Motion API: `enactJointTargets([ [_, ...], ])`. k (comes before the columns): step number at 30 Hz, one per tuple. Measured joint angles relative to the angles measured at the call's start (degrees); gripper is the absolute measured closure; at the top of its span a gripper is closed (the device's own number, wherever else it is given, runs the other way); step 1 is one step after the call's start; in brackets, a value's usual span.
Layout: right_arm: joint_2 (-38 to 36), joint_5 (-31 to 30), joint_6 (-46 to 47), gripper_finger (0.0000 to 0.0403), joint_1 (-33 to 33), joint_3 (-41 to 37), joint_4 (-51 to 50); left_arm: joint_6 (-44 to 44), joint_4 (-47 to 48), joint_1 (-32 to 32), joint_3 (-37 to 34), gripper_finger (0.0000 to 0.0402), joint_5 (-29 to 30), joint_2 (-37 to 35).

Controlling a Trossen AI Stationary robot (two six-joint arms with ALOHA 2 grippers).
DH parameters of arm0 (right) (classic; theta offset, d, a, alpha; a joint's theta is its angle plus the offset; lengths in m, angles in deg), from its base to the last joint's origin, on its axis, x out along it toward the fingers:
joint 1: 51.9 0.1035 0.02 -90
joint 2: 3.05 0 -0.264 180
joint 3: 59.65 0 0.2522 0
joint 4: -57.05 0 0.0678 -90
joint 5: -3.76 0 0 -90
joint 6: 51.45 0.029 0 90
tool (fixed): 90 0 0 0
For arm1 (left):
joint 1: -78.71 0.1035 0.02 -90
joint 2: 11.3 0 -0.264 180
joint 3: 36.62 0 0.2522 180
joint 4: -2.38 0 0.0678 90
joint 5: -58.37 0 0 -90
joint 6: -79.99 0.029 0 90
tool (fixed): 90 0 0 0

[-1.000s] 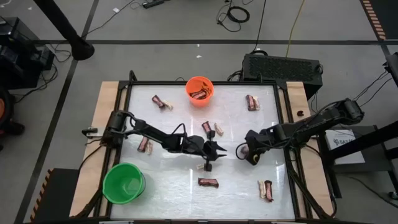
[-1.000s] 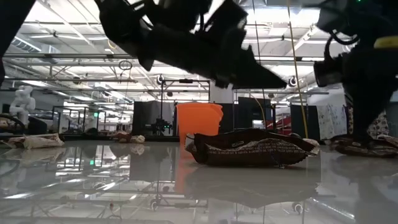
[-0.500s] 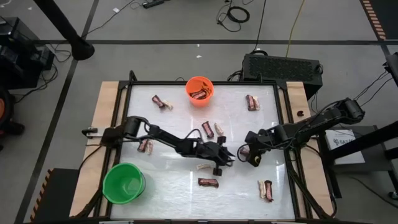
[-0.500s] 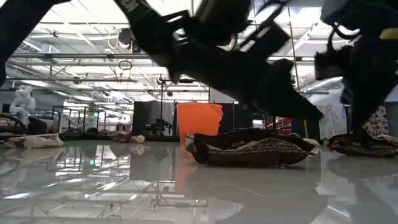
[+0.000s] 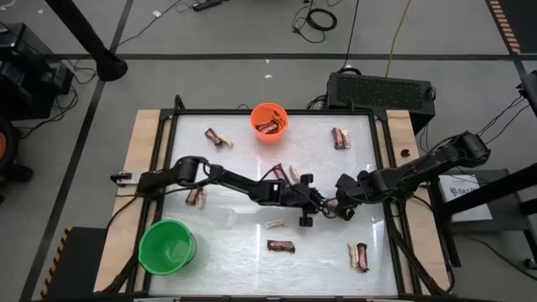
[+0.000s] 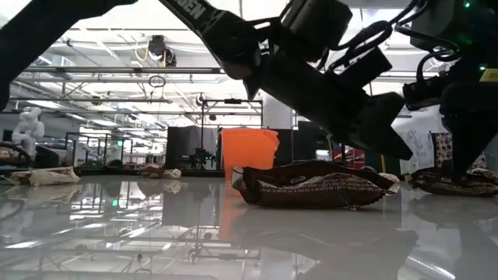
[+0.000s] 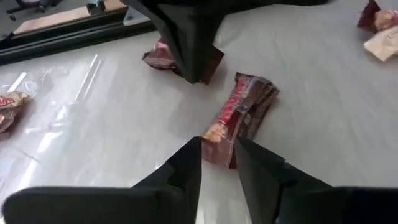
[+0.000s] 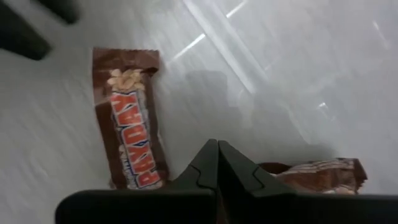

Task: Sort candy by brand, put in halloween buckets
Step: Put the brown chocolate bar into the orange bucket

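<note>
We find the left hand (image 7: 217, 163) slightly spread, empty, over a dark candy bar (image 7: 239, 115) at table centre; straddle its width before pinching. Right hand (image 5: 344, 212) pressed together alongside.

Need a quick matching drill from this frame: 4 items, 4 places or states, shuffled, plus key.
Items:
1. orange bucket
2. green bucket
3. left gripper
4. right gripper

Places or states:
A. near-left corner of the table, no candy seen inside
B. fingers pressed shut, beside a PayDay bar
C. far edge of the table, candy inside
D. fingers slightly apart, pointing at a dark red bar

Pairs: 1-C, 2-A, 3-D, 4-B
</note>
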Motion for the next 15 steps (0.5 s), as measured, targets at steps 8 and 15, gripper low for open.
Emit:
enactJointTargets([
  [8, 0.2, -0.2, 2.5, 0.0403, 1.8, 0.0, 2.3, -4.1, -2.6, 0.1, 0.0, 0.0183, -2.1, 1.0],
  [15, 3.5, -1.7, 3.7, 0.0403, 4.9, 0.0, 7.0, -7.6, -5.5, 0.4, 0.9, 0.014, -3.0, 4.3],
])
